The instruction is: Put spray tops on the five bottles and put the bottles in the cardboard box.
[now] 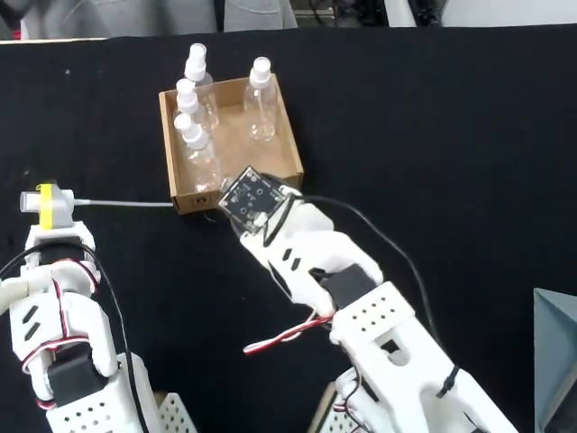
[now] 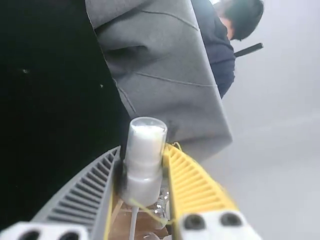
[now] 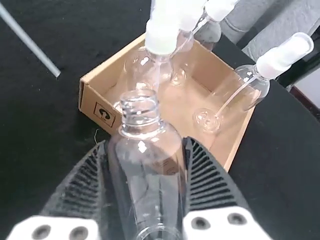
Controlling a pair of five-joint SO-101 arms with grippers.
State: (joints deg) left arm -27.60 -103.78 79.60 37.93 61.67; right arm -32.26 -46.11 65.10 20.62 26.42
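The cardboard box (image 1: 288, 149) stands at the table's far middle, and several clear bottles with white spray tops (image 1: 261, 77) stand upright in it. My left gripper (image 2: 143, 152) is at the table's near left, shut on a white spray top (image 2: 145, 135). Its thin tube (image 1: 126, 205) points sideways at the box's front wall. My right gripper (image 3: 146, 147) is shut on an open-necked clear bottle (image 3: 145, 170), held just in front of the box's front wall (image 3: 100, 105). In the high view the right arm's wrist board (image 1: 252, 200) covers that bottle.
A grey object (image 1: 554, 352) sits at the right edge of the black table. A red and white cable (image 1: 288, 334) loops beside the right arm. A person in grey clothing (image 1: 162, 13) is beyond the far table edge.
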